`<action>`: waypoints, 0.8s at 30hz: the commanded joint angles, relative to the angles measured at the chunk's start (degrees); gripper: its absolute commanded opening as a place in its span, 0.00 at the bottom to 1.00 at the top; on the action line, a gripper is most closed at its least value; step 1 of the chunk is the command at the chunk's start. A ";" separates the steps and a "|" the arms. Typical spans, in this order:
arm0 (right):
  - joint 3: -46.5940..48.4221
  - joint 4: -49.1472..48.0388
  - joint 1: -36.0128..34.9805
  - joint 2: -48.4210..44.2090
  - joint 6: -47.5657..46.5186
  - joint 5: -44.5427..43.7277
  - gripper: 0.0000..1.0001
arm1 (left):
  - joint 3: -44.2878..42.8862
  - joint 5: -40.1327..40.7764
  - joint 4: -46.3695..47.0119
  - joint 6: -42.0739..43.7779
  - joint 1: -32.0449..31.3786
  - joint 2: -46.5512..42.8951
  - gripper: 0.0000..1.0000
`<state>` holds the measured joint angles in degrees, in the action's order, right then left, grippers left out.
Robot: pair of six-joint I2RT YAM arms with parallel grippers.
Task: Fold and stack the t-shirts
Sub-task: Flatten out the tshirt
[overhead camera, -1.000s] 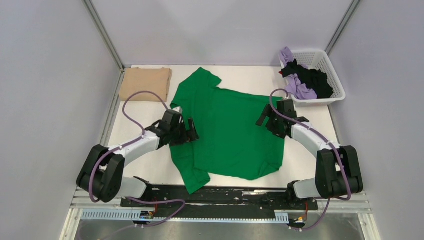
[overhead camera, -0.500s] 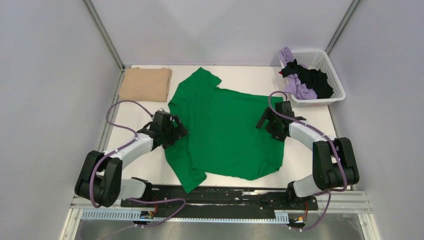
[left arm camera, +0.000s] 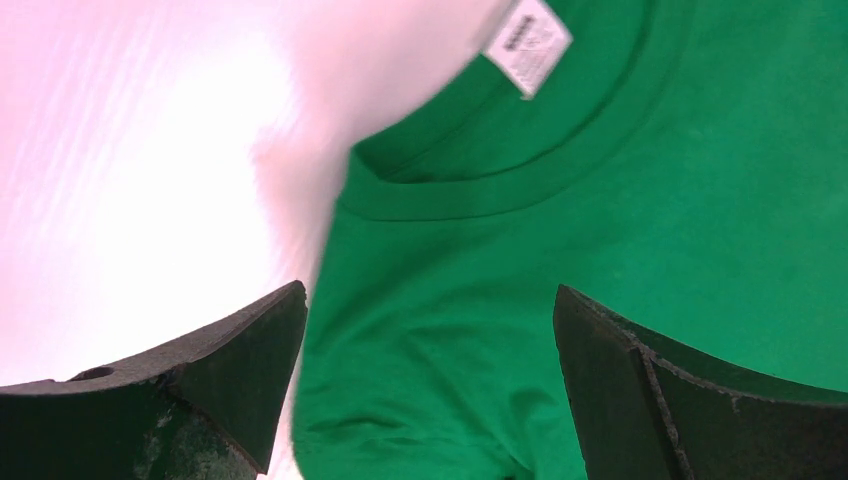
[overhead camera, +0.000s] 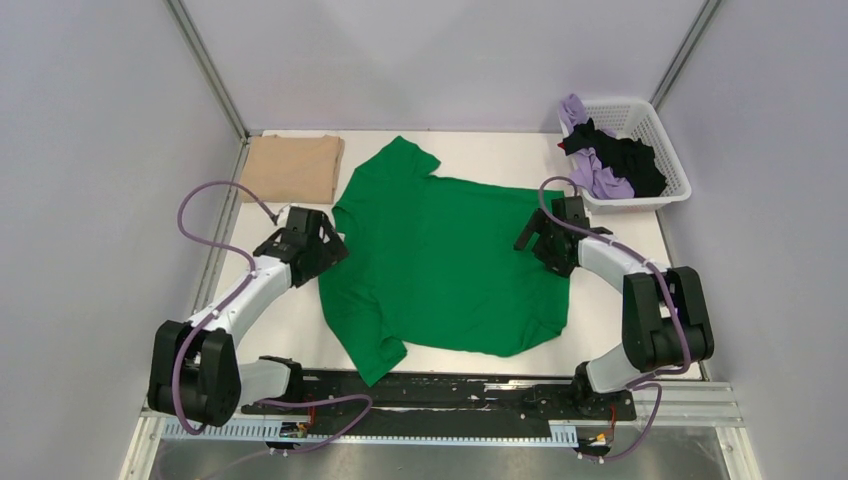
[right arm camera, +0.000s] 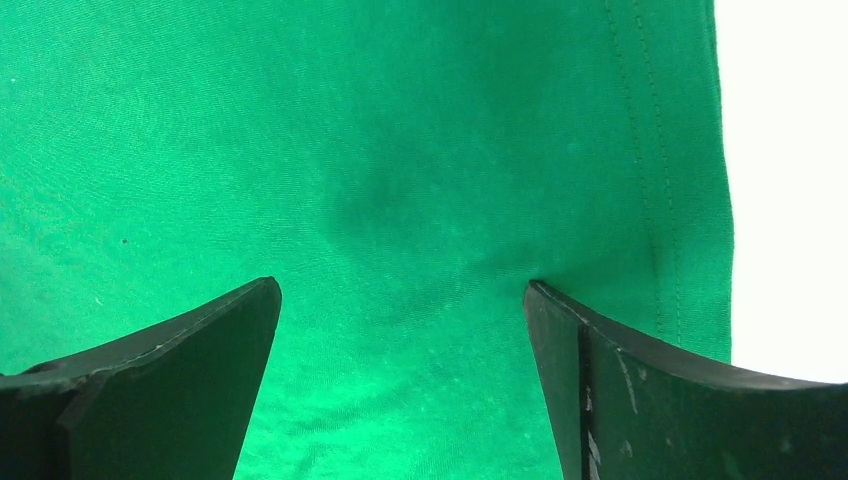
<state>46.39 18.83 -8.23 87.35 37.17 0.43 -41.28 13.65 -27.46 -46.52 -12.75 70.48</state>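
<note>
I have the green tee (overhead camera: 450, 260) flat at the table (overhead camera: 480, 150) centre. Left gripper (overhead camera: 330, 245) released beside its collar, right gripper (overhead camera: 530, 240) released over its hem.

A robotics lab cell, shown by grey panel walls (overhead camera: 100, 150), aluminium frame posts (overhead camera: 205, 68) and a white table (overhead camera: 480, 150).
</note>
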 commanded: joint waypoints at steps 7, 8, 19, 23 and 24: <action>-0.67 6.49 -2.66 -9.70 -0.07 6.11 1.00 | 3.50 -21.55 1.20 1.36 -4.90 -6.76 1.00; -2.26 7.01 -4.09 -10.92 0.49 7.42 1.00 | 5.00 -21.82 0.37 0.74 -7.46 -7.28 1.00; -12.23 6.48 -6.40 -12.03 3.45 4.56 1.00 | 14.72 -16.55 2.84 -7.90 -12.08 -4.86 1.00; -11.32 5.50 -4.08 -8.40 2.90 2.87 1.00 | 12.25 -10.08 -0.65 -6.85 -9.21 -2.37 1.00; -10.94 5.13 -3.52 -7.70 2.72 2.83 1.00 | 11.91 -9.44 -1.05 -6.11 -8.29 -1.97 1.00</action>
<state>35.90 24.58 -13.93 75.24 40.62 8.88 -29.45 -6.13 -24.88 -53.76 -24.16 65.06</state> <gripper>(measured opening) 0.998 0.996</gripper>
